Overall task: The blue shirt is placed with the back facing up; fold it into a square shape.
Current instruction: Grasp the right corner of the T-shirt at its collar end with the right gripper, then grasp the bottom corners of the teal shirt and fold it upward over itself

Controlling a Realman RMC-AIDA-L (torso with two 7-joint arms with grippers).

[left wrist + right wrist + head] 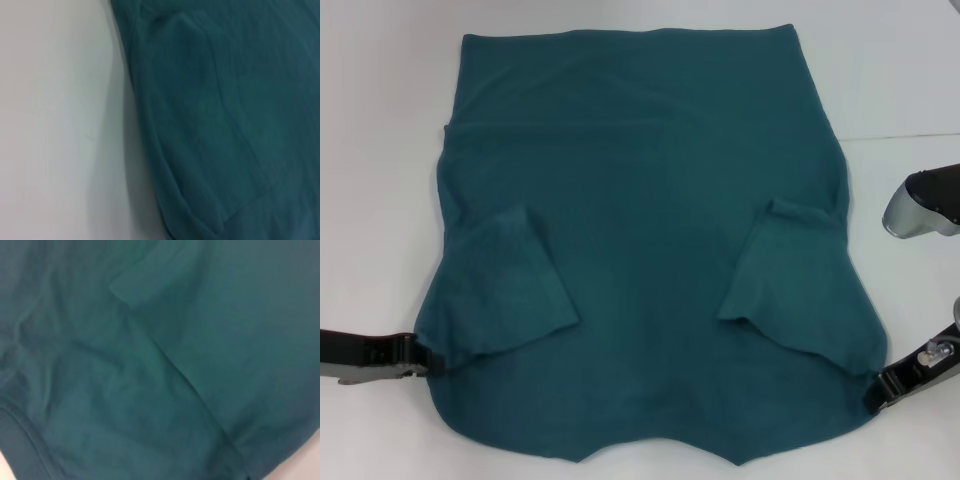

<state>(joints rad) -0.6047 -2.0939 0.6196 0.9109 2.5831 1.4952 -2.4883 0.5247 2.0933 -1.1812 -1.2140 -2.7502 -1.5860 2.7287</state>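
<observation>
Lying between left hand, right hand: blue shirt.

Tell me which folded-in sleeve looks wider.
Neither: the sleeve on the robot's left shows as a broad flap on the blue shirt, and the right one is about as broad.

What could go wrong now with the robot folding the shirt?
1. Both sleeves are only loosely tucked onto the shirt. Lifting the near corners might let them flop out again.
2. The left hand and right hand sit at the very edges of the near corners. With so little cloth to hold, a corner could slip free.
3. The near edge looks wavy, so the fold may come out crooked instead of square.
</observation>
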